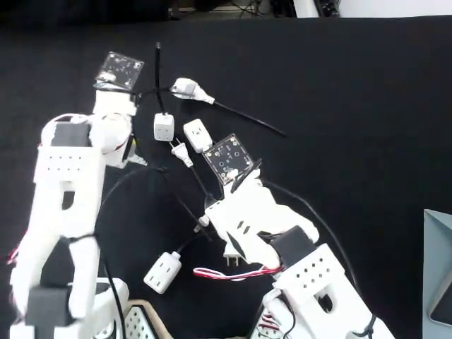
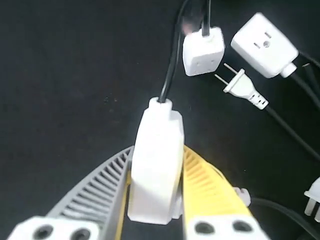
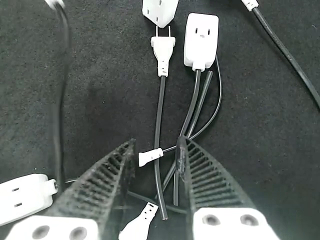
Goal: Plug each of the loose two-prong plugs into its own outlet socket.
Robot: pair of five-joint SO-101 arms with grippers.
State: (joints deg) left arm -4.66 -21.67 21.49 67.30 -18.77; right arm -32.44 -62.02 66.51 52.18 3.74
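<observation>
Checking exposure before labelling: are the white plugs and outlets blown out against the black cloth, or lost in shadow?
High view: the white robot arms glare, losing surface detail; black cords fade into the black cloth. Left wrist view: the white oblong outlet block nearest the camera is washed out. Right wrist view: even light, the white two-prong plug and white three-hole outlet read plainly.

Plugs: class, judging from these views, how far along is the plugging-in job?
Done: nothing seen plugged in. In hand: left end effector clamps a white outlet block; right end effector is open over the cords. Remaining: the two-prong plug lies with prongs bare, beside the cube socket.
</observation>
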